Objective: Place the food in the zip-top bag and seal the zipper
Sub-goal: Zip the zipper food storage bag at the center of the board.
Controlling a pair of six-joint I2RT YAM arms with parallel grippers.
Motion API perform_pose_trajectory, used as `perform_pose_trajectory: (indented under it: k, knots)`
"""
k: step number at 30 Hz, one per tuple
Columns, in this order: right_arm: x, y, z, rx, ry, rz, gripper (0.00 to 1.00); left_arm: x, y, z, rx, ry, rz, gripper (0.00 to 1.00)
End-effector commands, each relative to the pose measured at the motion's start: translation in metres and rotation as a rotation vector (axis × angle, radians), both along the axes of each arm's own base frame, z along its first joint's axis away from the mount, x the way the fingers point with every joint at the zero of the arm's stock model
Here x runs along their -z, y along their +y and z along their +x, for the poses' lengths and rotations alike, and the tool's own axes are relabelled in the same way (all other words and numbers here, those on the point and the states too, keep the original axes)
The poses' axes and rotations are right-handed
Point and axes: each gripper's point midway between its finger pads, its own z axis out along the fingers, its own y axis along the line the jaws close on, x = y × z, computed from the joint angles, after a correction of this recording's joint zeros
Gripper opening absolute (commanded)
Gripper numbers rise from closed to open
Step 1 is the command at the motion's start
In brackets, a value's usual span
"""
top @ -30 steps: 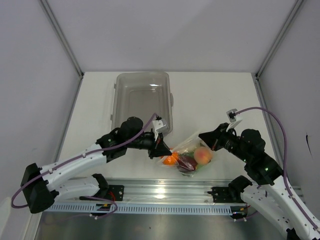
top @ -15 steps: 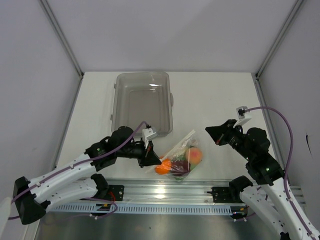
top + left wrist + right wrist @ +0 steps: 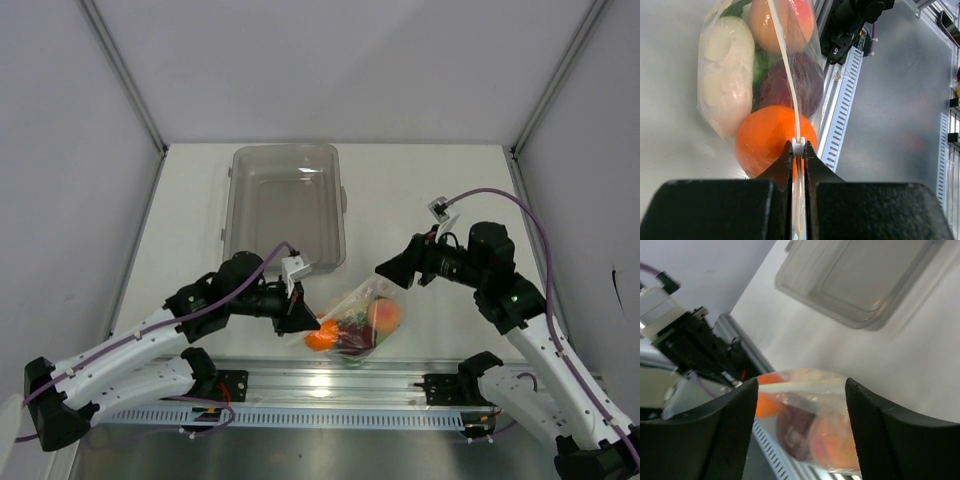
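The zip-top bag (image 3: pixel 357 318) lies near the table's front edge with the food inside. In the top view I see the orange (image 3: pixel 320 338), the dark red bulb (image 3: pixel 352 336) and the peach-coloured fruit (image 3: pixel 384 315). My left gripper (image 3: pixel 304 318) is shut on the zipper (image 3: pixel 785 60) at the bag's left end. Its wrist view shows the strip pinched between the tips (image 3: pixel 798 146), above the orange (image 3: pixel 772 137), beside the white radish (image 3: pixel 725 80). My right gripper (image 3: pixel 386 270) stands open just off the bag's far right corner. In its wrist view the bag (image 3: pixel 815 425) lies beyond the wide-apart fingers (image 3: pixel 735 435).
A rigid grey translucent tray (image 3: pixel 285 205) stands at the back, just behind the left arm; it also shows in the right wrist view (image 3: pixel 860 280). The aluminium rail (image 3: pixel 330 385) with the arm bases runs right along the bag's near side.
My left gripper pulled the bag toward the near left, then held still. My right gripper left the bag's right end, swung away, then came back toward the bag and opened wide.
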Motion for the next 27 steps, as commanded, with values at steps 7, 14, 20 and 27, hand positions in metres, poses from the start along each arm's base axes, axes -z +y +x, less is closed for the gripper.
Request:
perform_pose_trajectory:
  k: [7, 14, 20, 27]
  knots:
    - [-0.035, 0.047, -0.058, -0.503, -0.131, -0.061, 0.77, -0.035, -0.01, 0.002, 0.067, -0.069, -0.051, 0.01]
    - [-0.019, 0.084, -0.074, -0.714, -0.115, -0.135, 0.77, -0.036, -0.015, -0.002, 0.107, -0.053, -0.062, 0.01]
    - [-0.002, 0.099, -0.086, -0.851, -0.08, -0.162, 0.72, -0.037, -0.016, -0.003, 0.112, -0.052, -0.072, 0.01]
    - [0.025, 0.106, -0.093, -0.881, -0.025, -0.2, 0.62, -0.041, -0.015, -0.003, 0.105, -0.074, -0.102, 0.01]
